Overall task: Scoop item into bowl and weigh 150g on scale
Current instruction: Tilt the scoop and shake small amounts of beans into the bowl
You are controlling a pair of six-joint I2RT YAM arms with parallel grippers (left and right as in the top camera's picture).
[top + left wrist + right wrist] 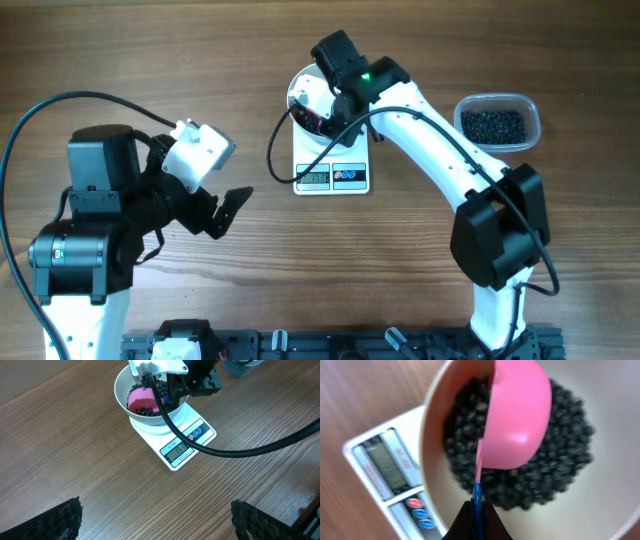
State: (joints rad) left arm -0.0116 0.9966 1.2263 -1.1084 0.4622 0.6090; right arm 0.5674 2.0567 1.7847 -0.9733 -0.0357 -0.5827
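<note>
Right tool [477,522] was clamped tight on the thin handle of a pink scoop [517,420], and the scoop sat inside the white bowl [120,397], right over the black beads [565,460] heaped in there. Bowl stood on the scale [335,177], roughly mid-table [75,450]. From above, the right arm hid most of the bowl, and its black cable [225,451] cut across the scale in the left wrist view. Couldn't read the display. A clear tub [531,108] with more beads sat off to the right. Left tool [228,210] hung wide open, well apart from all of it.
</note>
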